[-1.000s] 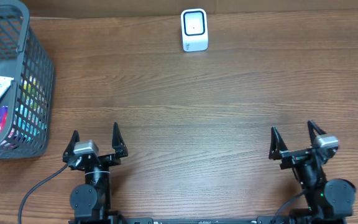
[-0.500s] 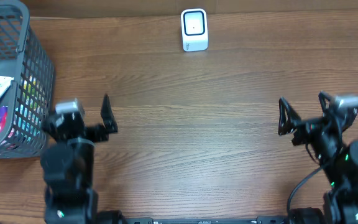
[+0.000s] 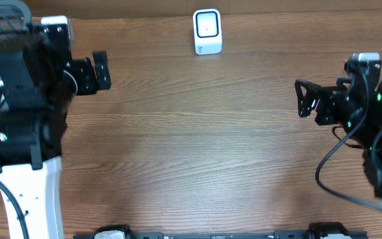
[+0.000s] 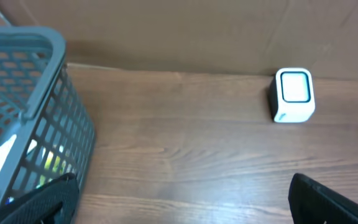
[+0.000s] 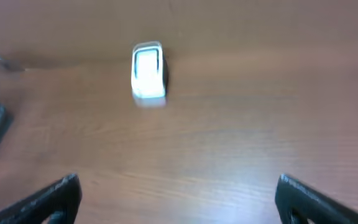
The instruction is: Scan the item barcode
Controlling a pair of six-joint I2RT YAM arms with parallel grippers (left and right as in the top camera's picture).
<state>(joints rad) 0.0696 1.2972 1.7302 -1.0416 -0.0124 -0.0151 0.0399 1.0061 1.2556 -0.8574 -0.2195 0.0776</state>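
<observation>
Wooden table (image 3: 197, 146) with white scanner (image 3: 207, 31), grey basket (image 4: 48, 124); left fingers (image 3: 101, 70) and right fingers (image 3: 304, 96) wide apart, empty.

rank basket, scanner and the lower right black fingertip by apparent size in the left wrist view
1. grey mesh basket, largest, though cropped
2. white barcode scanner and black fingertip look about alike; the fingertip is cropped and close to the lens
</observation>
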